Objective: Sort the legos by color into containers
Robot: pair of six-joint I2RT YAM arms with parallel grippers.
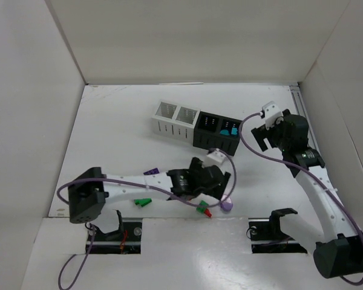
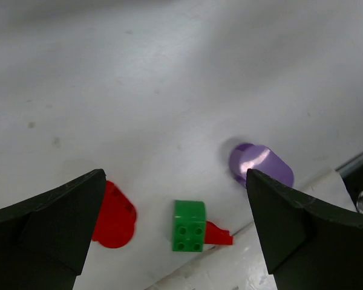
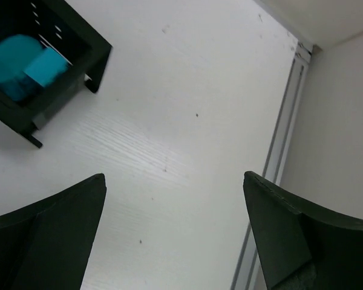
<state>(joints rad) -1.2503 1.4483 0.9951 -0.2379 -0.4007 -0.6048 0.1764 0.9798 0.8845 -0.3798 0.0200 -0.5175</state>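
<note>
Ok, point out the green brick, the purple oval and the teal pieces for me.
green brick [image 2: 189,225], left wrist view, middle of the brick, just above its studs.
purple oval [image 2: 261,165], left wrist view, centre of its glossy top.
teal pieces [image 3: 15,66], right wrist view, on the rounded one.

glossy plastic purple lego on a matt, faintly grained white table.

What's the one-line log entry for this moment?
left gripper open above green brick | right gripper open, empty | teal pieces in black bin
</note>
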